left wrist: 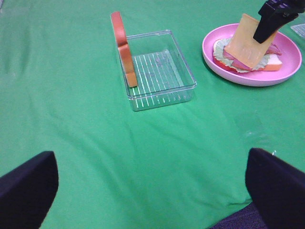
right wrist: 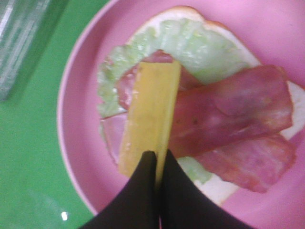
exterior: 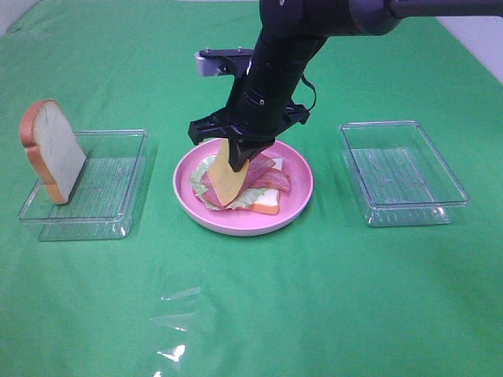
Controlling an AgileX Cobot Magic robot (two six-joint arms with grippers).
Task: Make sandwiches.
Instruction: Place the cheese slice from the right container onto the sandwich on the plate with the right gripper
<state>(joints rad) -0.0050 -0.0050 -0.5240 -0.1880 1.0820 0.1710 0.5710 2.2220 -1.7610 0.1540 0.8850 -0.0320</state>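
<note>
- Cheese [exterior: 225,174]: pinched at its top edge by R tool [exterior: 240,151], jaws narrow on it. It hangs tilted, near upright, low end down at the stack. Touching or not, can't tell.
- Under it: bacon [exterior: 266,174] strips on lettuce [exterior: 201,184] on a bread slice [exterior: 267,207], all on the pink plate [exterior: 302,200], mid-bench [exterior: 251,314].
- Step in hand, as I judge: laying cheese on the bacon. Sandwich approx. half built, w/ no top slice yet.
- Next move calls for: lower and tip the cheese flat, nudge it toward the stack's middle (it sits over the lettuce side), then let go. Released upright, it'd prob. flop off-centre.
- Top slice [exterior: 51,149]: stands on edge in the L tray [exterior: 118,206], well apart from the plate. Likely goes on last.
- L tool [left wrist: 150,157]: jaws wide, holding nothing, over bare bench short of that tray.
- R tray [exterior: 409,206]: beside the plate, no part in this step.
</note>
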